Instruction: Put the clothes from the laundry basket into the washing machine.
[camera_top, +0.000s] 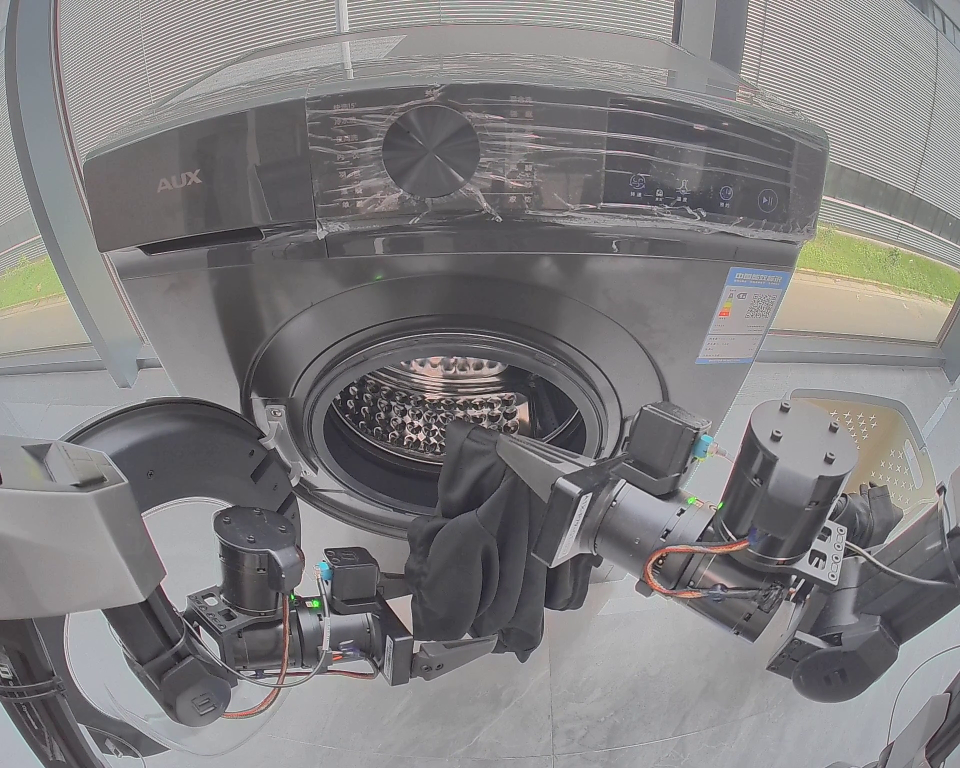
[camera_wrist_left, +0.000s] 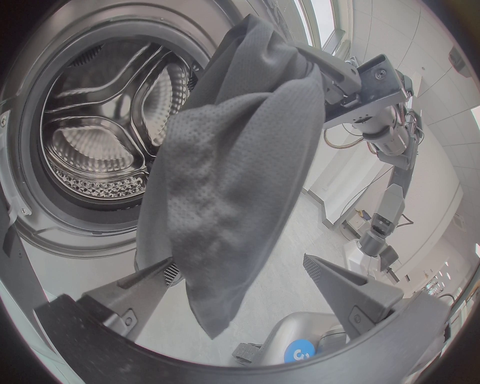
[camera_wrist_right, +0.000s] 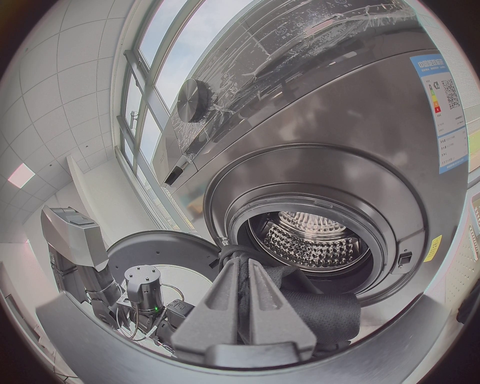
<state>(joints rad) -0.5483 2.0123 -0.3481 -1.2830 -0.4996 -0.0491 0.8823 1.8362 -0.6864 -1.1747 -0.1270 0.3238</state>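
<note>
Garment (camera_top: 470, 560) in front of the washing machine (camera_top: 250, 300) opening, door (camera_top: 170, 450) to the left

We see the washing machine (camera_top: 230, 300) in smooth dark-grey metal with a satin sheen, and its drum (camera_top: 420, 410) in bright, embossed, perforated steel. Wrinkled clear plastic film (camera_top: 520, 190) covers the glossy panel (camera_top: 700, 160) and lies around a brushed-metal knob (camera_top: 430, 150). The garment (camera_top: 480, 560) is matt dark cloth, finely perforated. The left gripper (camera_wrist_left: 240, 267) has matt grey plastic fingers (camera_wrist_left: 132, 297). The floor (camera_top: 640, 690) is glossy tile.
</note>
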